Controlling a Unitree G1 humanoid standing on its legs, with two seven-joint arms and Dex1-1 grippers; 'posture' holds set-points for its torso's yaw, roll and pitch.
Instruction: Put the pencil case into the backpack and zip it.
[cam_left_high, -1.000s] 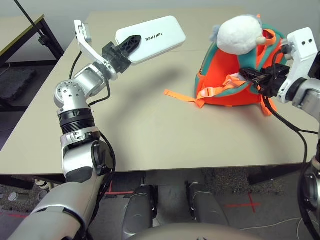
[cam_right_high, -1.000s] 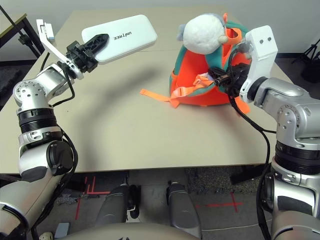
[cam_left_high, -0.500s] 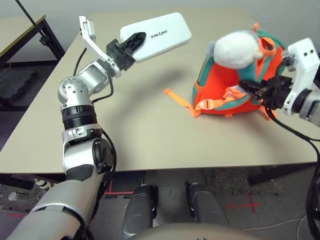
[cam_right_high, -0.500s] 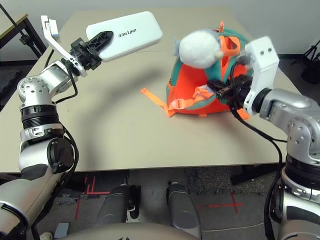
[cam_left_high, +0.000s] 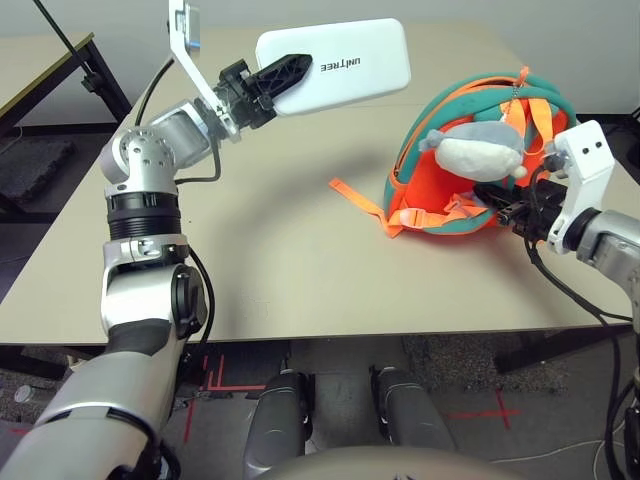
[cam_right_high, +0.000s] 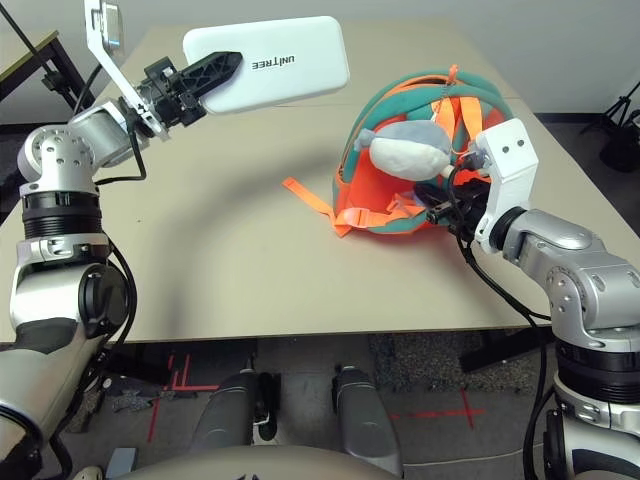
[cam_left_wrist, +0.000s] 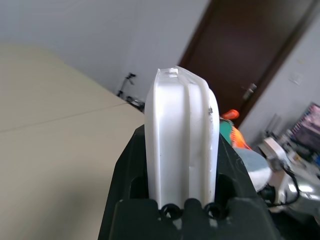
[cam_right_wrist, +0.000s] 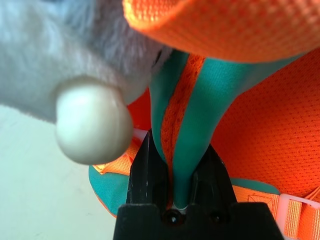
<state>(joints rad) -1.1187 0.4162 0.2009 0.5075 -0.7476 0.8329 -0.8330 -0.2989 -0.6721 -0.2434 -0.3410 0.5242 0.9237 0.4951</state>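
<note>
Can count one flat white rounded-corner pencil case (cam_left_high: 350, 62) with dark lettering, one bright orange backpack (cam_left_high: 422, 185) with teal trim, one grey-and-white plush toy (cam_left_high: 478, 156), two black two-fingered tools and one pale beige worktop (cam_left_high: 290, 285). Grips the pencil case by its left end, raised above the worktop, with the left tool (cam_left_high: 292, 70) clenched on both faces. With the right tool (cam_left_high: 484, 194), grasps a teal-and-orange fabric strip (cam_right_wrist: 186, 110) of the backpack, at the right of the worktop.

Compared with the earlier frames, has carried the pencil case a little right and farther out. Has brought the plush toy down from high on the backpack to hang across its front, exposing more of the teal-and-orange upper rim.

Leaves a gap between pencil case and backpack, well apart from touching. Finds bare worktop across the left, the middle and the near side, up to the straight near edge. Must pass one loose orange strap (cam_left_high: 358, 198), reaching left from the backpack's base onto the worktop.
</note>
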